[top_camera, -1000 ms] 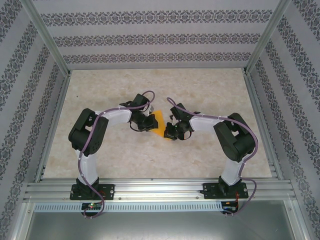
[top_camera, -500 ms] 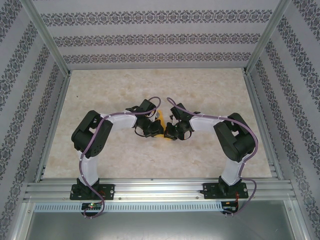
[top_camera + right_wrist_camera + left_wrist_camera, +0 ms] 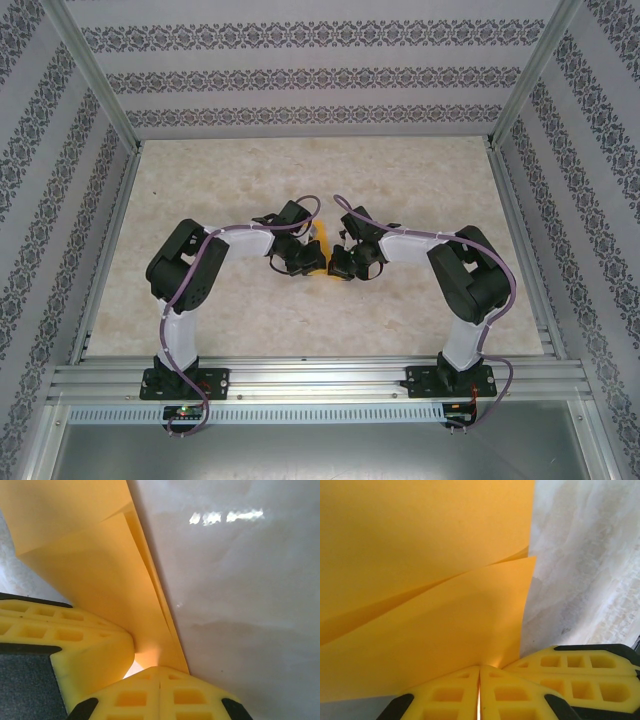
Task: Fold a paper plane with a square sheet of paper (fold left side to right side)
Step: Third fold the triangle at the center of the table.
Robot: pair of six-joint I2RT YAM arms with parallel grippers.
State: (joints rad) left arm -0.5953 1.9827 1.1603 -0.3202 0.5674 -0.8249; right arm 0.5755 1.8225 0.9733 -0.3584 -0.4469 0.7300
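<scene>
Left jaws and right jaws are closed, tips against the folded orange paper (image 3: 420,630) on the table (image 3: 400,180).

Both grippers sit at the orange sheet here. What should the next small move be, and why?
Probably lower the left gripper slightly, laying the upper layer of the square sheet of paper onto the lower one. The layers' free edges nearly line up, but a gap shows between them, so the fold is not flat yet.
</scene>
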